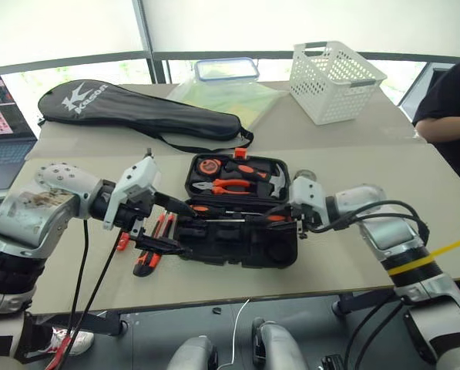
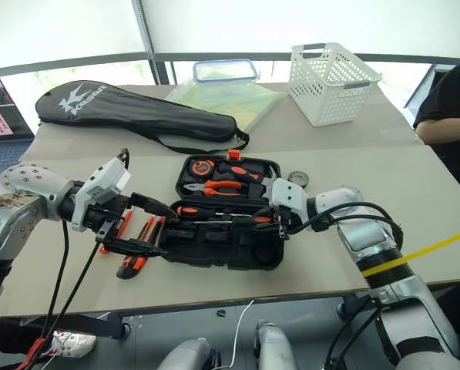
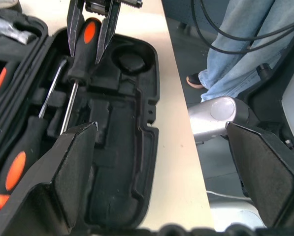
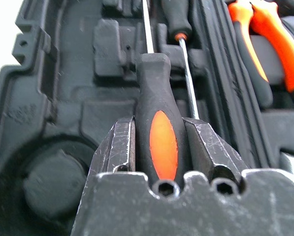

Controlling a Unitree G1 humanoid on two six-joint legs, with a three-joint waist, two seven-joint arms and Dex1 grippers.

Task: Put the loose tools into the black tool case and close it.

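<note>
While the right gripper [image 4: 159,142] is clamping a screwdriver [image 4: 156,118] by its orange-and-black handle over the front half of the open tool case [image 1: 241,243], we are judging it stiff and light, its rubbery handle a surer place to hold than the thin, slippery shaft. The case is lying in the middle of the worktop [image 1: 384,185], toward its near edge. Our left gripper [image 1: 164,223] is hanging wide and empty at the case's left end, just beside the utility knife [image 1: 146,260] and other loose tools.
</note>
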